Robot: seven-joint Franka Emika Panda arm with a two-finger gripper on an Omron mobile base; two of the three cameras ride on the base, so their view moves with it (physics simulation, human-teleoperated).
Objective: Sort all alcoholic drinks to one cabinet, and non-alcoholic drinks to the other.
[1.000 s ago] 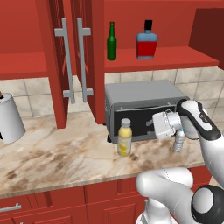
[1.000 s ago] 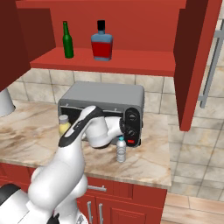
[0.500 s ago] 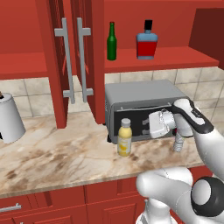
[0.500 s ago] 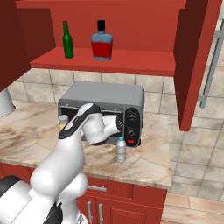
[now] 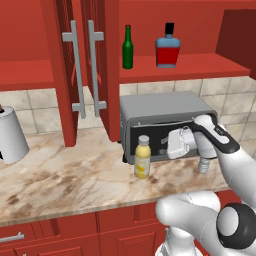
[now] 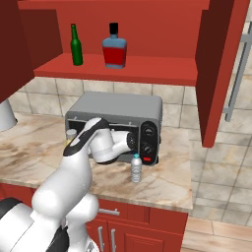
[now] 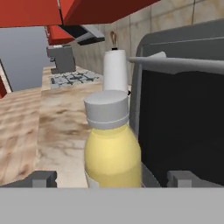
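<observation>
The pale-yellow juice bottle (image 5: 142,158) (image 7: 111,146) stands on the counter in front of the toaster oven's left end. In the right base view only its cap (image 6: 72,133) peeks past my arm. My gripper (image 5: 167,146) (image 7: 111,178) is open, still short of the bottle on its right, fingertips pointing at it, touching nothing. The clear water bottle (image 6: 136,168) (image 5: 203,164) stands upright by the oven's right end. The green bottle (image 5: 128,48) (image 6: 76,46) and the red-and-blue bottle (image 5: 167,46) (image 6: 114,47) stand on the open cabinet's red shelf (image 5: 200,66).
A grey toaster oven (image 5: 165,117) (image 6: 118,106) sits against the tiled wall under the shelf. Two open doors with bar handles (image 5: 85,67) hang left of it. Another open door (image 6: 219,69) hangs at the right. A white paper towel roll (image 5: 10,136) (image 7: 116,70) stands far left.
My hand has slid a little to the left and down, closer to the juice bottle. The jaws stay open and the bottles have not moved.
</observation>
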